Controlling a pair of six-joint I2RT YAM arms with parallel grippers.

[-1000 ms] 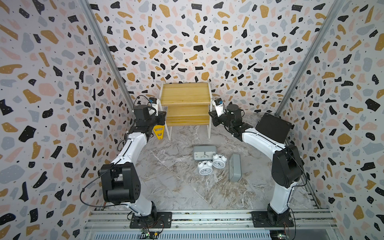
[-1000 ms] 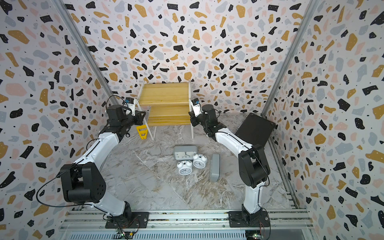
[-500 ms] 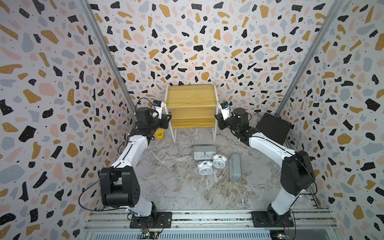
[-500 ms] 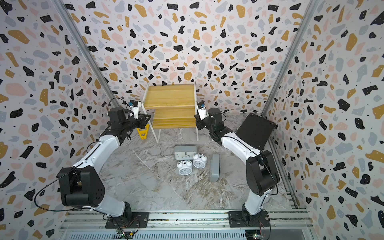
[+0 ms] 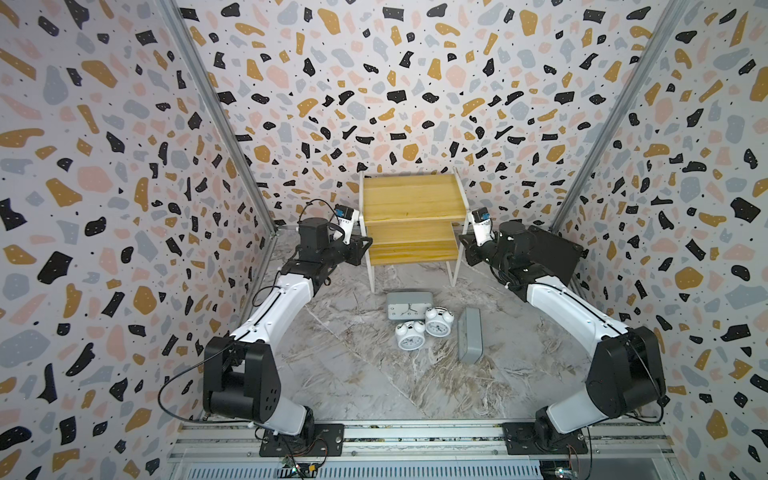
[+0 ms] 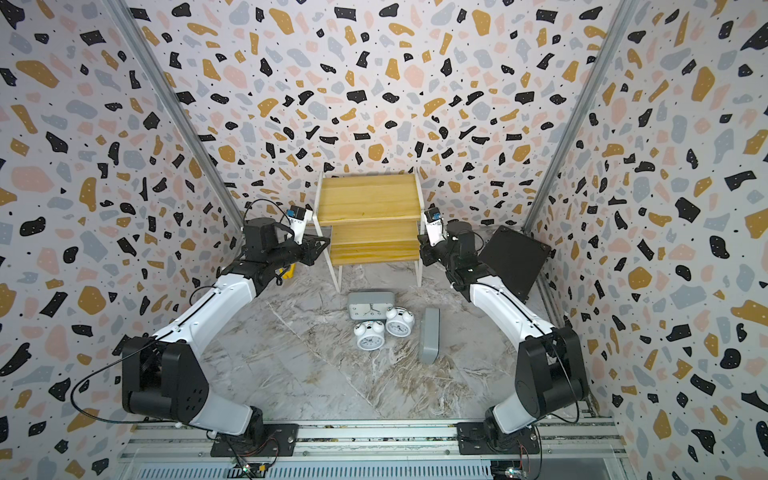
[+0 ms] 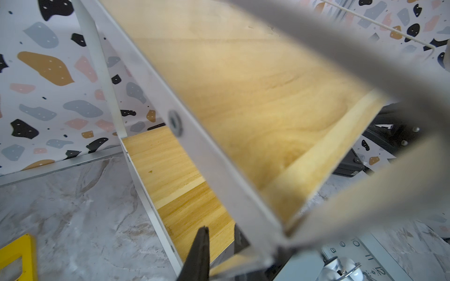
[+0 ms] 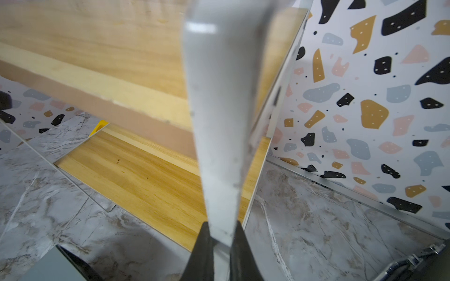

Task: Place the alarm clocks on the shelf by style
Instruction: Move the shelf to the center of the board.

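Pinching its white frame on either side, left jaws and right jaws clamp the shelf [image 5: 411, 203] between them; light, stiff, probably racks if pulled unevenly. Four clocks [image 5: 438, 323] lie on the surface [image 5: 353, 374], well clear of both jaws; likely light, graspable across their cases.

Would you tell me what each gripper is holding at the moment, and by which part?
Both hold the shelf by its white frame: the left gripper clamps the side bar on its side, the right gripper the opposite side bar.
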